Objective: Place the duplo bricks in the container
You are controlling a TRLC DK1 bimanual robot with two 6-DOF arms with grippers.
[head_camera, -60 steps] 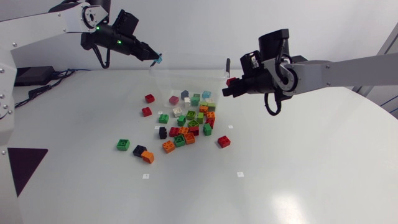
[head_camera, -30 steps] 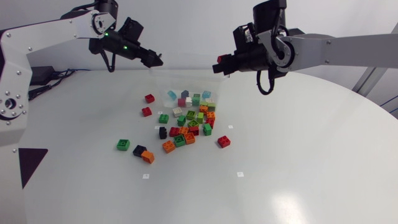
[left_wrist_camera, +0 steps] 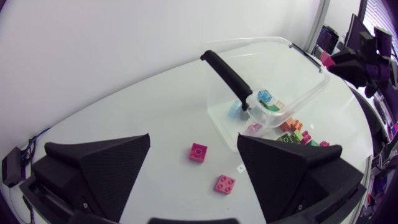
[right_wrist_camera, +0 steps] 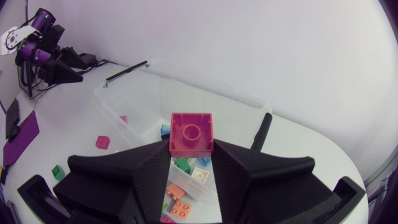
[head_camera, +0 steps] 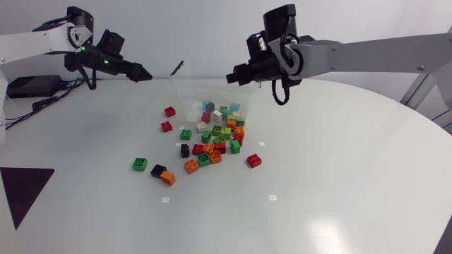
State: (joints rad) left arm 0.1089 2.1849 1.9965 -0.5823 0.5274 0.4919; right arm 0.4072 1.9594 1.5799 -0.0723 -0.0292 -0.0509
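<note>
— Over at the far side of the desk, what do we have in hand?

— Our right pincer pinches a red brick from two sides, hollow underside towards the wrist camera, in the air above the container. From the head view we can hardly make that brick out against the dark fingers.

— And our left pincer?

— Spread wide with nothing between the fingers. It hangs well apart from the container, beyond the end with the black handle.

— Can we trace the container itself?

— Only in part. Its walls are clear, so from above they nearly vanish. The rim and the handle give it away. The wrist views show it better.

— How many bricks lie inside it?

— We cannot count them. A few light blue, green and white ones show through the wall, but they overlap, and our right fingers hide part of the floor.

— What about the rest?

— The loose bricks sit in a heap on the desk just beside the container. A green brick and a few others lie scattered farther out.
</note>
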